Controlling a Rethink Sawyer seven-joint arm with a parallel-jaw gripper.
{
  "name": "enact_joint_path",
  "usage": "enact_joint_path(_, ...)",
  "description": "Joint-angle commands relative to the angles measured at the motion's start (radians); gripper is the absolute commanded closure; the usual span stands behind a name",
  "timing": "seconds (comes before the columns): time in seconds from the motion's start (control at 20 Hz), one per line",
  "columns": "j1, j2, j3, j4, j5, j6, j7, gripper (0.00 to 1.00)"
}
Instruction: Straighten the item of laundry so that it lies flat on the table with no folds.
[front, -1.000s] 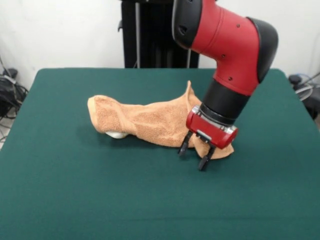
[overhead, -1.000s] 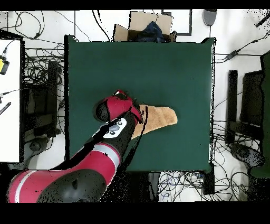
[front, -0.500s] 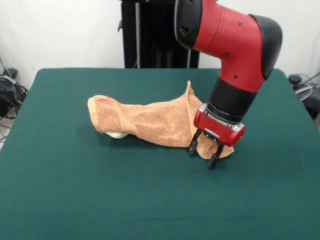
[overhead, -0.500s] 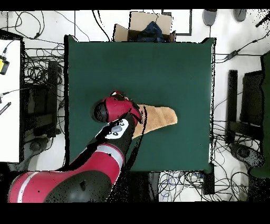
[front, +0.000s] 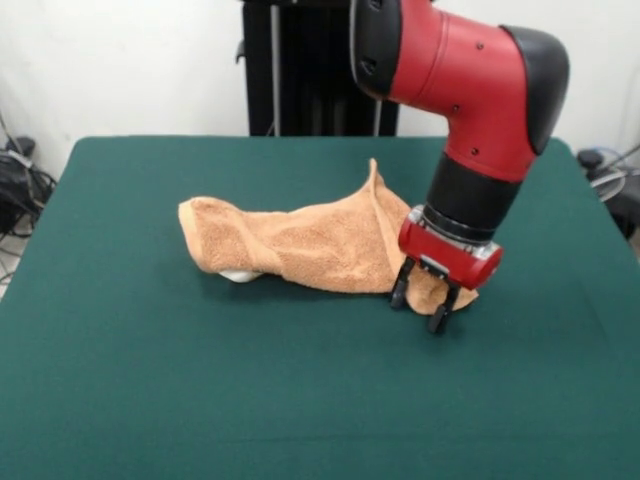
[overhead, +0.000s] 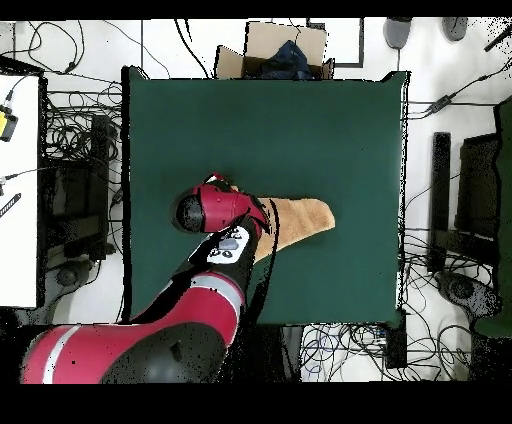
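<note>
The light orange-tan terry-cloth towel (front: 310, 245) lies bunched and folded at frame centre on the dark green felt-topped counter (front: 150, 390), one corner peaked upward. The red and black end effector (front: 420, 306) sits at its lower-right corner, fingers apart, gripping nothing. Step in hand: securing that corner. Next move likely requires closing on the corner and drawing it outward.

The dark green surface (front: 150, 380) carried a single orange-tan towel (front: 300, 245), which lay bunched lengthwise near the middle (one corner stood up in a peak), with a small white tag (front: 240, 274) showing under its lower edge.
</note>
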Motion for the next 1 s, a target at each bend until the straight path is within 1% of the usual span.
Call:
enact_joint_path(0.05, 0.009, 0.027, 0.201, 0.096, 0.02, -0.007, 0.122, 0.0)
enact_joint_path(0.1, 0.0, 0.023, 0.213, 0.108, 0.018, -0.034, 0.129, 1.0)
enact_joint_path(0.35, 0.004, 0.022, 0.206, 0.11, 0.027, -0.037, 0.141, 1.0)
enact_joint_path(0.45, -0.012, 0.009, 0.225, 0.112, 0.012, -0.016, 0.112, 1.0)
enact_joint_path(0.5, -0.036, -0.008, 0.258, 0.123, 0.005, -0.002, 0.092, 1.0)
enact_joint_path(1.0, 0.026, -0.114, 0.212, 0.144, 0.047, 0.129, 0.122, 1.0)
